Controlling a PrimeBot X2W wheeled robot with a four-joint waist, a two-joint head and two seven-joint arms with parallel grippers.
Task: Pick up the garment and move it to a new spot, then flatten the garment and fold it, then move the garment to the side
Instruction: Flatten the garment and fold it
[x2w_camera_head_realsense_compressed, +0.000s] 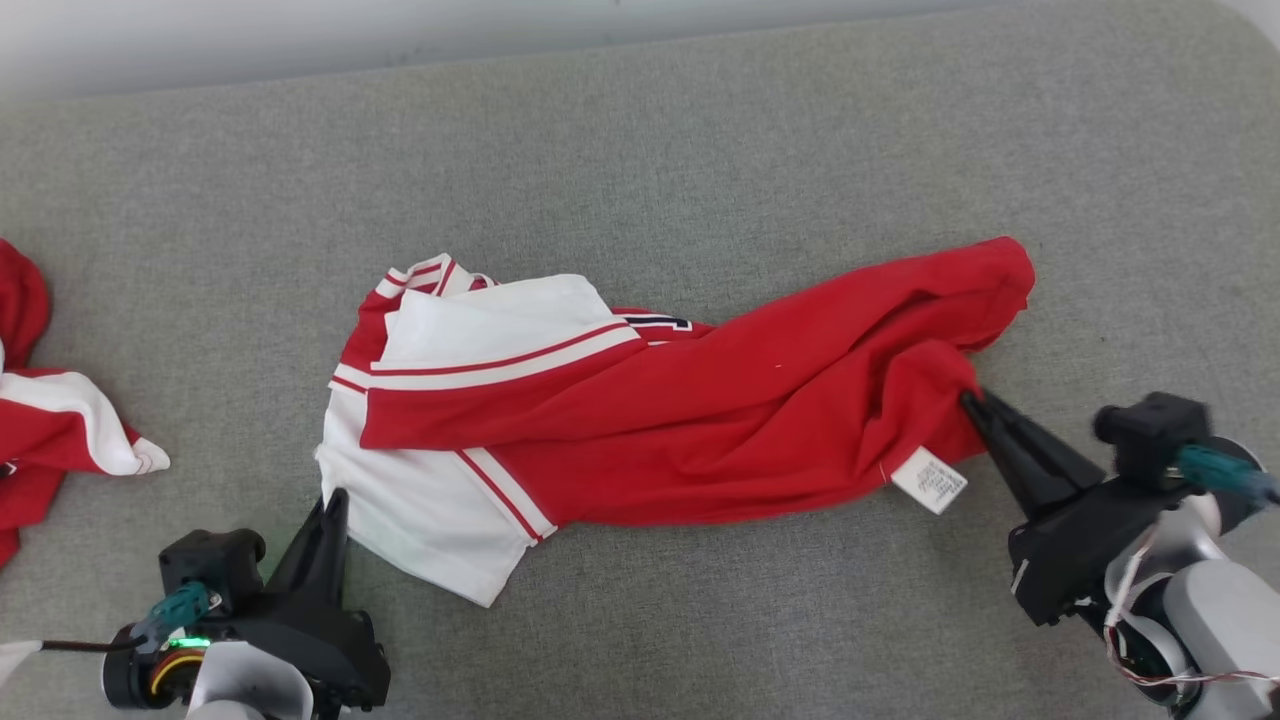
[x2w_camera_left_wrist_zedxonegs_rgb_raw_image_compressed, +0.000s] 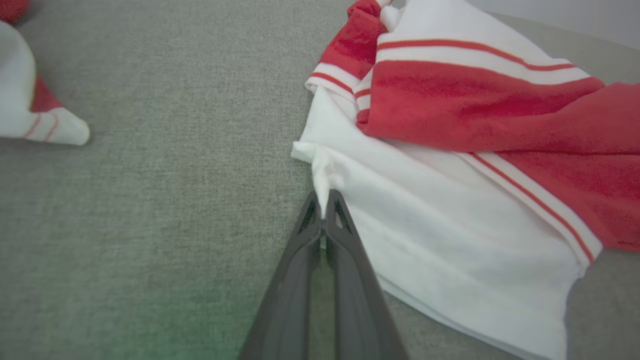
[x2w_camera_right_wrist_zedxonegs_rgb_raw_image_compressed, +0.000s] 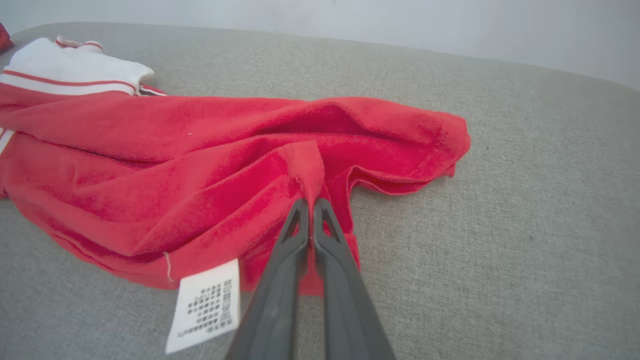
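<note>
**Both ends pinched, garment not yet flat**

I have the garment (x2w_camera_head_realsense_compressed: 700, 420) lying across the middle of the grey cloth-covered surface (x2w_camera_head_realsense_compressed: 640, 130), nearer its front edge than its back edge, with the white, striped end toward the left and the red end toward the right. It is twisted lengthwise and bunched, with the red body rolled over the white panel, so I judge flattening as barely begun. No fold is made, and the move to the side is not yet done. Whether this is already its new spot I cannot tell.

The left gripper (x2w_camera_head_realsense_compressed: 335, 500) is clenched on a white corner at the garment's near left end; its wrist view shows cloth nipped between the tips. The right gripper (x2w_camera_head_realsense_compressed: 970, 400) is clenched on a tuck of red hem at the right end, just beside the white care label (x2w_camera_head_realsense_compressed: 930, 480).

Count: one garment in work, one care label on it, two grippers, and one other red-and-white garment (x2w_camera_head_realsense_compressed: 50, 420) heaped at the left edge, well apart from the first.
</note>
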